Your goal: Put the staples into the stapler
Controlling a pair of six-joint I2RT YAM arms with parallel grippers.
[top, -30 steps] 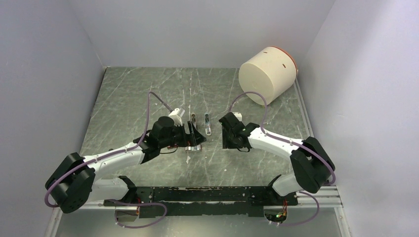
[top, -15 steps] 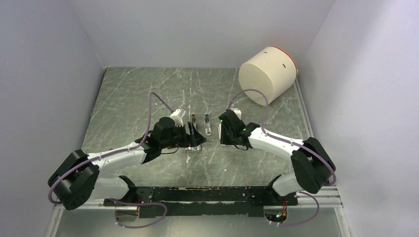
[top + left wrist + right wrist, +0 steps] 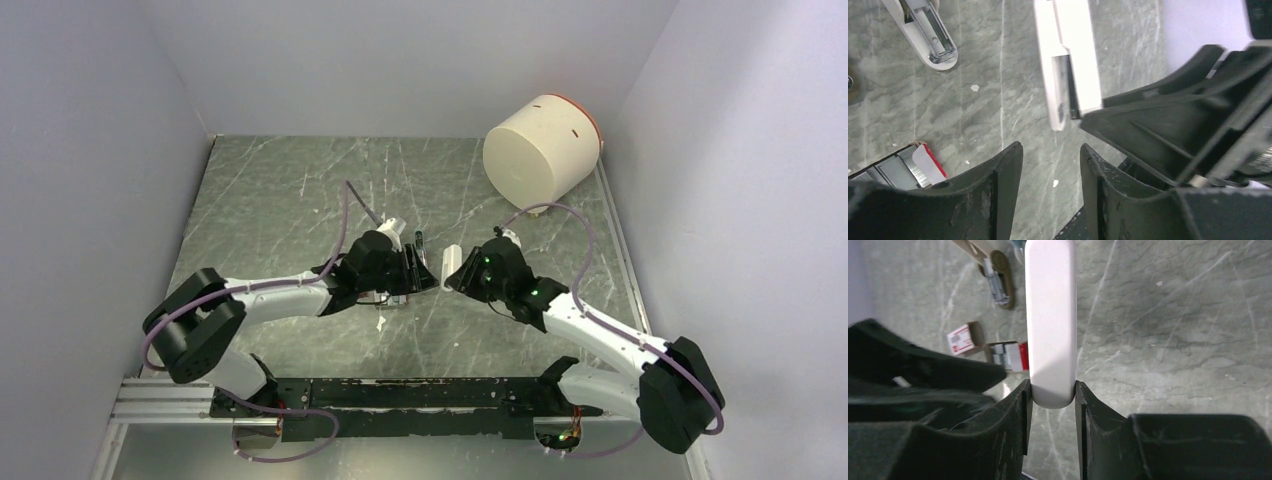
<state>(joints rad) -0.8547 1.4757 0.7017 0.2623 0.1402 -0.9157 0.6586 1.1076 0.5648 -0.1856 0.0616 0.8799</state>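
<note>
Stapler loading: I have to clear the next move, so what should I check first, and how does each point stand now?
1. Right end effector clamps the white stapler piece: ok.
2. Left end effector open and empty: ok.
3. Staples in view, free to grasp: ok.
4. Staples between the left fingers: not ok, they lie off to one side.
5. Channel piece lying metal side up: ok.
6. Channel empty: cannot tell.

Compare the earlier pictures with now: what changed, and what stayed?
The left gripper, open, moved rightward towards the centre. The right arm swung its elbow outward; the right gripper, shut on the white stapler part, now tilts towards the left one. The staples and cream tub stayed put.
</note>
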